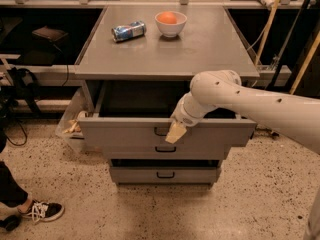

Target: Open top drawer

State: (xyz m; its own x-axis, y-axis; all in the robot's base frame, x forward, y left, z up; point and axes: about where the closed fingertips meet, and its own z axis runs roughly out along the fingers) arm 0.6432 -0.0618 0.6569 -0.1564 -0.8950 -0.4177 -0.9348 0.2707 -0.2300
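Note:
The top drawer (125, 133) is a wide grey drawer pulled out from under the grey cabinet top (165, 51); its dark inside shows. Its small black loop handle (161, 131) is partly covered by my gripper. My gripper (175, 132) hangs from the white arm (240, 101) that reaches in from the right, its pale fingertips at the drawer front right by the handle. Two narrower grey drawers sit below, the middle one (200, 153) slightly out and the bottom one (165, 174) out a little too.
A lying blue can (128, 31) and a white bowl (170, 23) with an orange fruit stand on the cabinet top. A clear bin (71, 125) with scraps sits left of the cabinet. A person's shoe (42, 211) is at the lower left. Poles lean at the right.

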